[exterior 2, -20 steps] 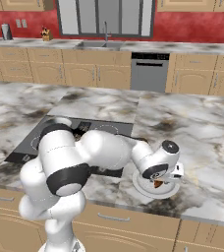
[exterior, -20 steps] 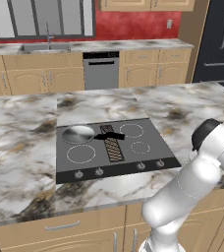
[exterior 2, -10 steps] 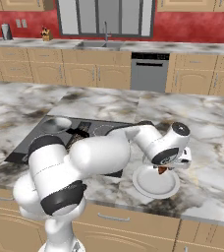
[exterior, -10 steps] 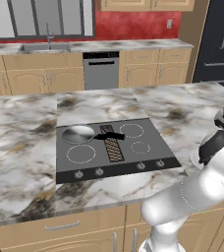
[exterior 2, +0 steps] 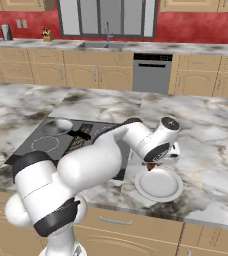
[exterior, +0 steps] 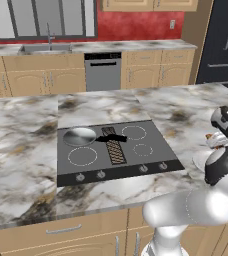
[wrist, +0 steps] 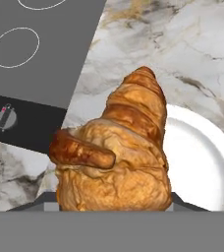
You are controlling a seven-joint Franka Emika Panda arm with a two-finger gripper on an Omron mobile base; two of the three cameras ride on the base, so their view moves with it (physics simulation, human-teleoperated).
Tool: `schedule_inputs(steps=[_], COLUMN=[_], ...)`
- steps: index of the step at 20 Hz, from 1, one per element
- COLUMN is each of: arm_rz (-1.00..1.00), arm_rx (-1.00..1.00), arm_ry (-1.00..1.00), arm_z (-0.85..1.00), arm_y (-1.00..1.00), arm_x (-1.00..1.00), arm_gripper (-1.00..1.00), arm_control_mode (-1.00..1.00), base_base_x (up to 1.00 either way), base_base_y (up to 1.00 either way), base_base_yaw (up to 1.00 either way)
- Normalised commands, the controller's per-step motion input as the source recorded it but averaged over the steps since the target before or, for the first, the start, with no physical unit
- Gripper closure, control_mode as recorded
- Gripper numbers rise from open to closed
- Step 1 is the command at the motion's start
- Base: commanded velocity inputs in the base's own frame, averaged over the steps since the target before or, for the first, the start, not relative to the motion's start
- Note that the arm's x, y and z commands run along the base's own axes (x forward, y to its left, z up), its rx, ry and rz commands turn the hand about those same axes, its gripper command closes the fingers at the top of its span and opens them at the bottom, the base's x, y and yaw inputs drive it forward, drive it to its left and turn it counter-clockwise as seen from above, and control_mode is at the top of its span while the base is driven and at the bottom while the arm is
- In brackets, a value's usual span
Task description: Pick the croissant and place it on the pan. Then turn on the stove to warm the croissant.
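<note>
The first step is half done: the croissant [wrist: 121, 152] is off the white plate [wrist: 202, 162] and fills the lower middle of the hand view, wedged between the finger tips of the gripper [exterior 2: 156, 162], whose jaws stand about half apart and closed on the pastry. In the right base view it shows as a small brown bit under the hand, just above the plate [exterior 2: 159, 184] at centre right; in the left base view the croissant [exterior: 209, 136] peeks out at the right edge by the wrist. Still to do, as I judge it: carry it across to the pan [exterior: 79, 136], which sits bare on the stove's [exterior: 151, 159] upper-left burner, well apart from the hand, set it down there, then turn one of the front knobs [exterior: 100, 174], none of which is yet touched. Against the picture of a second ago the hand has risen from low over the plate to clear of it, and it has come slightly in from the right edge of the left base view; plate, pan and marble counter [exterior: 21, 150] lie unchanged.
</note>
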Motion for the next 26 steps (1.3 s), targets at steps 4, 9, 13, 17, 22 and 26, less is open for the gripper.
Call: schedule_inputs(steps=[4, 9, 13, 17, 22, 26], arm_rz=[0.04, 0.04, 0.04, 0.03, 0.03, 0.03], arm_rx=[0.0, 0.0, 0.0, 0.0, 0.0, 0.0], arm_ry=[-0.04, -0.03, 0.0, 0.0, 0.0, 0.0], arm_z=[0.07, 0.07, 0.03, 0.0, 0.0, 0.0], arm_y=[0.69, 0.68, 0.69, 0.7, 0.77, 0.77], arm_x=[0.0, 0.0, 0.01, 0.05, 0.14, 0.18], arm_gripper=[1.0, 1.0, 1.0, 1.0, 1.0, 1.0], arm_control_mode=[-1.0, -1.0, -1.0, -1.0, -1.0, -1.0], base_base_x=[0.0, 0.0, 0.0, 0.0, 0.0, 0.0], base_base_y=[0.0, 0.0, 0.0, 0.0, 0.0, 0.0], base_base_yaw=[0.0, 0.0, 0.0, 0.0, 0.0, 0.0])
